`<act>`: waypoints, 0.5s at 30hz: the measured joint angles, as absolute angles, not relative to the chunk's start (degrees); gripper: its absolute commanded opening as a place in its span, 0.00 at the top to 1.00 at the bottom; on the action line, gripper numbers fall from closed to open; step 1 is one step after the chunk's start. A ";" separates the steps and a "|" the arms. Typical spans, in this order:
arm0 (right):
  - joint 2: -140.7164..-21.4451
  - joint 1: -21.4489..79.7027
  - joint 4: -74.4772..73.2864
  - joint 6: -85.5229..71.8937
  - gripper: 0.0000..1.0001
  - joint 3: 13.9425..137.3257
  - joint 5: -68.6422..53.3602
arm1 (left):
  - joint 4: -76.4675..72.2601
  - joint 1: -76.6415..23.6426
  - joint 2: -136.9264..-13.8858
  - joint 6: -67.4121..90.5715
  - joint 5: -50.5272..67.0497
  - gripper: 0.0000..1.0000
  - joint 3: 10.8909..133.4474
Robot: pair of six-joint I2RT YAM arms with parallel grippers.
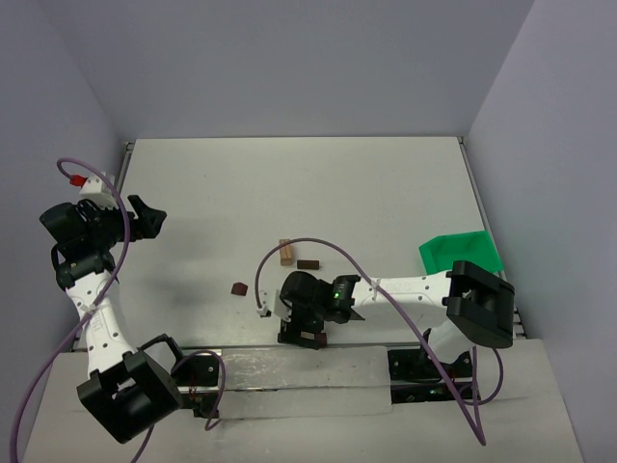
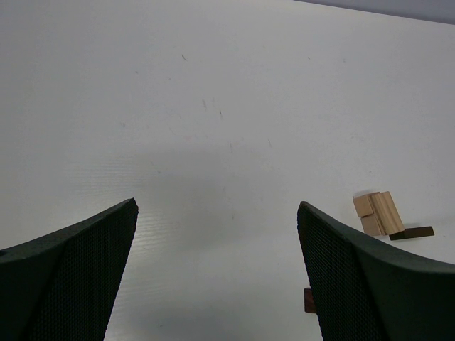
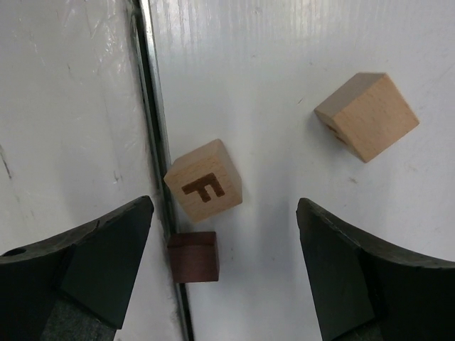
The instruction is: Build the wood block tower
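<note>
No standing wood block tower is in view; the blocks lie loose on the white table. A tan cube marked F (image 3: pixel 205 180) and a dark brown cube (image 3: pixel 193 256) sit by a dark seam, just ahead of my open right gripper (image 3: pixel 224 209), which holds nothing. Another tan block (image 3: pixel 367 116) lies farther out. From above, the right gripper (image 1: pixel 307 336) points down near the table's front edge. A tan block cluster (image 1: pixel 286 252) (image 2: pixel 378 213), a dark brick (image 1: pixel 308 263) (image 2: pixel 412 232) and a dark cube (image 1: pixel 238 288) lie mid-table. My left gripper (image 1: pixel 145 217) (image 2: pixel 217 204) hovers open and empty at far left.
A green plastic bin (image 1: pixel 461 253) stands at the right edge of the table. A dark metal seam (image 3: pixel 153 128) runs along the near edge beside the right gripper. Walls close in the table on the left, right and back.
</note>
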State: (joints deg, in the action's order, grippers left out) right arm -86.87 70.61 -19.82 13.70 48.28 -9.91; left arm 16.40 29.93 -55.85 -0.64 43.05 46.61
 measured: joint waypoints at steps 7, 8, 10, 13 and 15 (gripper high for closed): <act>-86.87 70.61 -17.14 22.69 0.15 47.71 -9.92 | 16.28 29.69 -55.96 -0.64 43.03 0.01 46.58; -86.87 70.61 -17.02 23.96 0.17 47.66 -9.98 | 16.23 29.69 -55.96 -0.64 43.03 0.01 46.52; -86.87 70.61 -17.04 25.97 0.19 47.62 -10.18 | 16.21 29.69 -55.96 -0.63 43.03 0.01 46.41; -86.88 70.61 -17.14 29.27 0.24 47.62 -11.25 | 16.17 29.69 -55.96 -0.62 43.00 0.01 46.36; -86.89 70.61 -17.20 31.05 0.26 47.62 -12.12 | 16.09 29.69 -55.96 -0.62 43.00 0.01 46.35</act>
